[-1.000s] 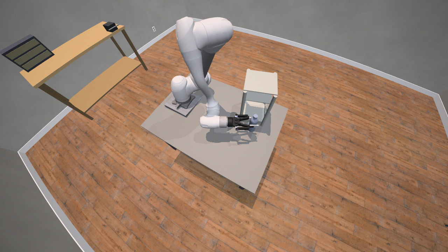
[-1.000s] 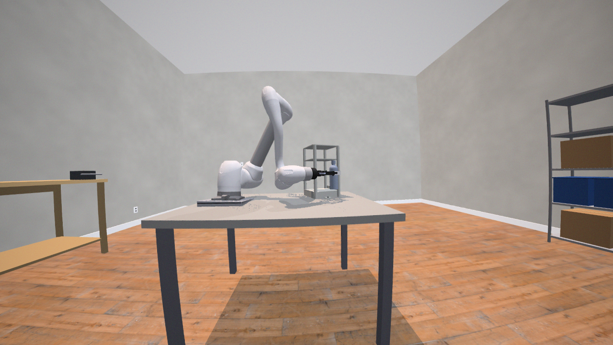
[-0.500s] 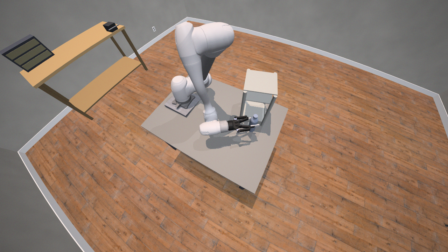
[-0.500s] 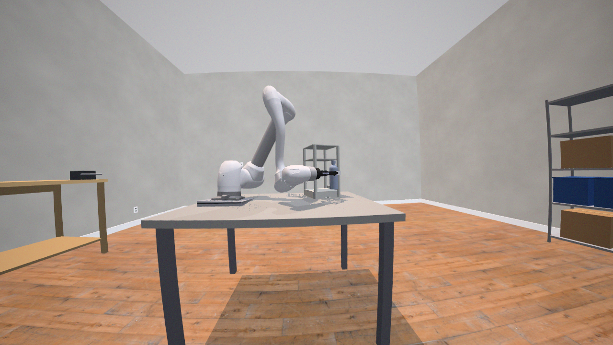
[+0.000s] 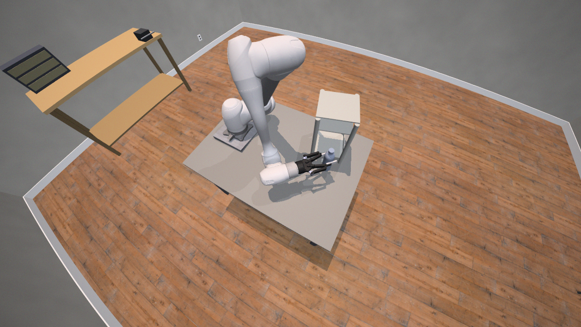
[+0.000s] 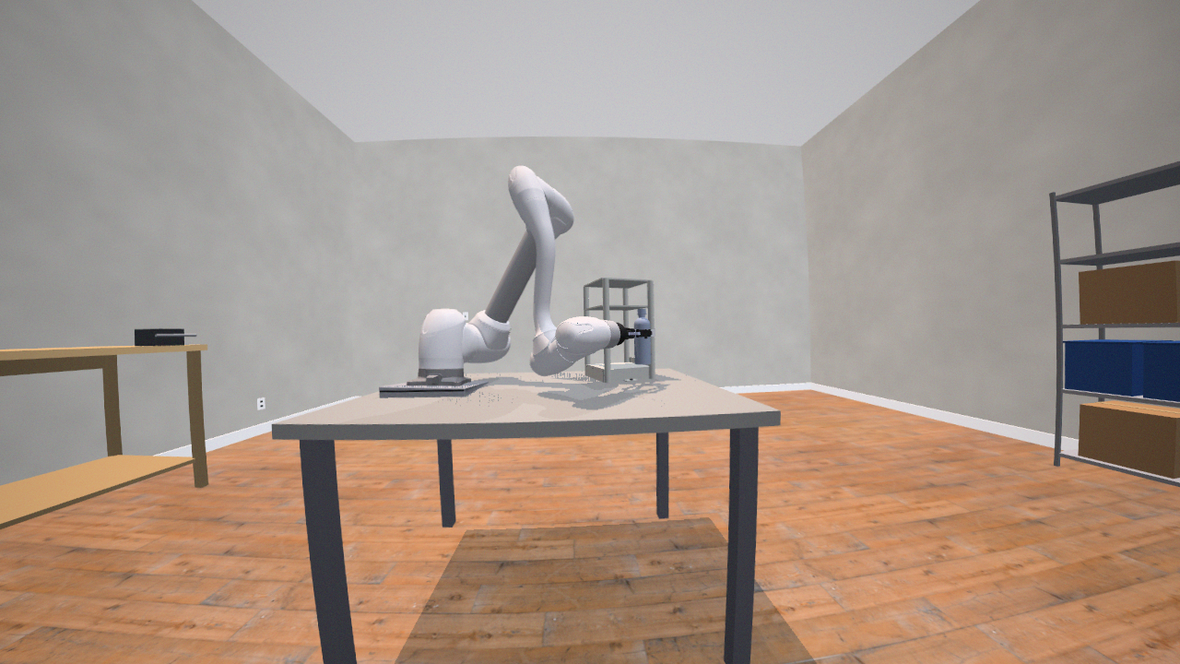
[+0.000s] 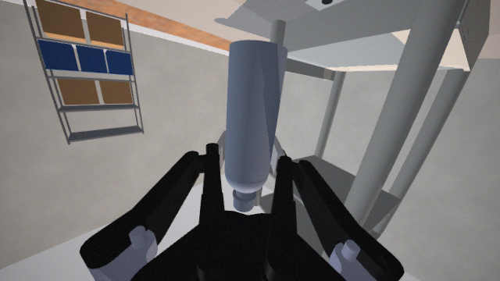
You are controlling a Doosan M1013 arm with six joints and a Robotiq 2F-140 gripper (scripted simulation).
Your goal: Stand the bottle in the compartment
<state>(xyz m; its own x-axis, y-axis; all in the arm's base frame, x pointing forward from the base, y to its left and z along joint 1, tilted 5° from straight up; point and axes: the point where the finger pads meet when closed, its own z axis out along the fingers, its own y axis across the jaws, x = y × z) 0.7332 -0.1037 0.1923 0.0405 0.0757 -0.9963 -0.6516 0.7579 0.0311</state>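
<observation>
Bottle (image 5: 329,157) (image 6: 643,350) (image 7: 250,117) in hand: we have the gripper (image 5: 330,158) (image 6: 644,332) (image 7: 248,141) clamped on its body, one finger on each side. Our bottle stands close to upright, cap (image 5: 331,150) (image 6: 643,312) (image 7: 243,200) uppermost, though the wrist view looks at it from an angle that turns the cap toward the bottom of the frame. We cannot judge a slight lean.

We see it at the open side of the shelving unit (image 5: 315,134) (image 6: 607,318) (image 7: 406,101), around the height of the lower compartment. From the exterior view, its lower end shows near the top of the unit's closed base. We cannot tell whether any of the bottle is over the compartment floor, nor whether its base touches anything.

Our white arm (image 5: 255,97) (image 6: 540,239) bends down from its raised elbow, and the gripper reaches out roughly level over the table (image 5: 243,182) (image 6: 527,429) (image 7: 187,12). Well apart from us stand a wooden workbench (image 5: 101,61) (image 6: 197,412) and a metal rack (image 6: 1056,330) (image 7: 130,58) with brown and blue boxes.

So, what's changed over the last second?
The arm's wrist has swung away from the shelving unit, turning the gripper about the bottle. No visible release; the gripper is closed on the bottle. The bottle's position and the unit look unchanged.
</observation>
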